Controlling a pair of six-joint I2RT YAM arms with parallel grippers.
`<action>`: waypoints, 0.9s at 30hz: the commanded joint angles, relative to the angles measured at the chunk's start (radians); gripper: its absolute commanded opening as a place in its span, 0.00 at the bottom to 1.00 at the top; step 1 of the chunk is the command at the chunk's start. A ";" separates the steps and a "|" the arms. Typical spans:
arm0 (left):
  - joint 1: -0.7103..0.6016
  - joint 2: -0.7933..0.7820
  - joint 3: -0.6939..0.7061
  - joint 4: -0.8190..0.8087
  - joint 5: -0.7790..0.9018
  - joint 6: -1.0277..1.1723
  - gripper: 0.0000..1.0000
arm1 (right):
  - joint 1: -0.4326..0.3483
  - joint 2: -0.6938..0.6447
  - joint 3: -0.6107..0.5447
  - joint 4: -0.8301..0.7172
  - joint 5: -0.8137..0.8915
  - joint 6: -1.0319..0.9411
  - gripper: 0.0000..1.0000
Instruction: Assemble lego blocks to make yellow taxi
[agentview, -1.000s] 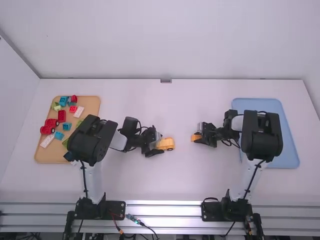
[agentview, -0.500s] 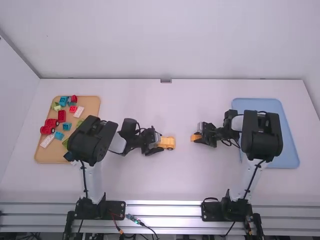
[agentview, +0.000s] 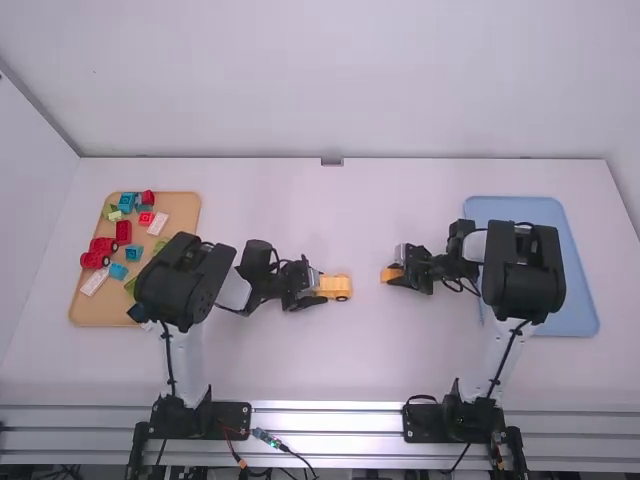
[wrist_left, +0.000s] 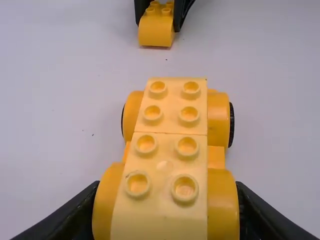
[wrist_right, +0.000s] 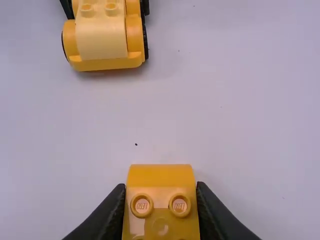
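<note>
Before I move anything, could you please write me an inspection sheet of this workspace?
Surface: white table, tiny dark speck.
Job's things: yellow toy car topped with studded bricks; separate yellow curved brick.
Clutter: mixed-colour bricks on tan tray; blue tray beneath right arm.
Grippers: left gripper closed on toy car; right gripper closed on curved brick.
Cables: black cables along both arms.
Surroundings: white wall behind; metal rails in front.

Both arms (agentview: 185, 280) bent, jaws apparently clamped
</note>
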 joint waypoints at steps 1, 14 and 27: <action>-0.010 0.006 0.008 -0.027 -0.012 -0.008 0.57 | 0.000 0.018 0.010 -0.006 -0.017 0.003 0.21; -0.011 0.006 0.003 -0.022 -0.012 0.003 0.53 | 0.000 0.018 0.057 -0.088 -0.056 0.003 0.13; -0.010 0.006 -0.008 0.001 -0.012 -0.023 0.54 | 0.046 0.018 0.203 -0.430 -0.087 -0.235 0.00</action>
